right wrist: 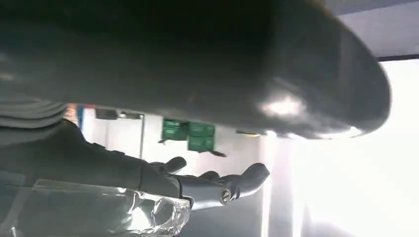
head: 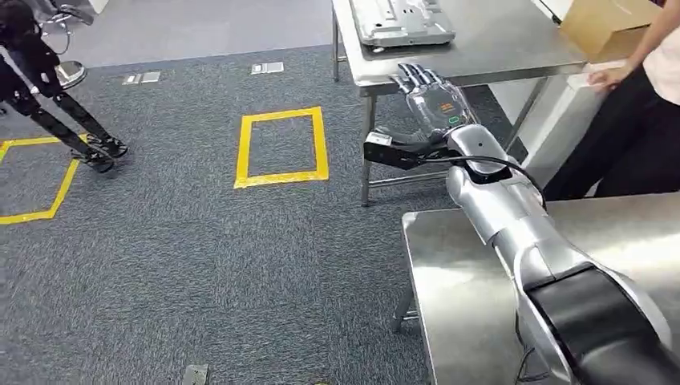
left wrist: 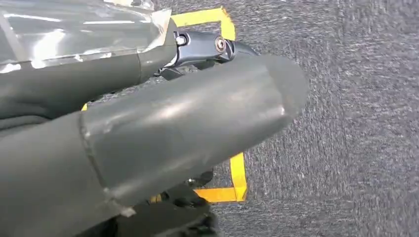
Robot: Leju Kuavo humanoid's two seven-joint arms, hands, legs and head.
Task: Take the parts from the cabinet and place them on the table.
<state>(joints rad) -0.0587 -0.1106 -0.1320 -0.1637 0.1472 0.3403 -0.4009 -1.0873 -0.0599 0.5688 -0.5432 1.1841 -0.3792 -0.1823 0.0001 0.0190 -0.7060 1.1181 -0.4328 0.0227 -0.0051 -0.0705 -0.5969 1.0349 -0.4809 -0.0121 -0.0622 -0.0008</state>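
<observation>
Head view puts the near steel table (head: 449, 281) right under my right arm, which reaches out over its far edge. Beyond that edge my right hand (head: 433, 100) hangs in the air with its fingers straight and spread, holding nothing; its fingertips (head: 413, 74) come up against the front rim of the far steel table (head: 513, 48). From the right wrist view that hand (right wrist: 197, 185) likewise shows fingers stretched out and apart, with a bright wall and green signs (right wrist: 188, 133) behind them. On the far table, just past my fingertips, lies the grey metal part (head: 401, 20), flat and apart from my hand. Further along that table toward its right end sits a cardboard box (head: 605, 24), and a person (head: 641, 120) stands beside that end with a hand (head: 609, 76) resting near the table's corner. To the left of the far table, on the dark carpet (head: 200, 265), is a yellow tape square (head: 281, 147), and to the left of it another yellow tape outline (head: 32, 180) with a dark legged machine (head: 56, 96) standing on it. My left hand (left wrist: 148, 133) appears in the left wrist view above carpet and yellow tape (left wrist: 236, 173); I cannot tell whether its fingers are spread or closed.
</observation>
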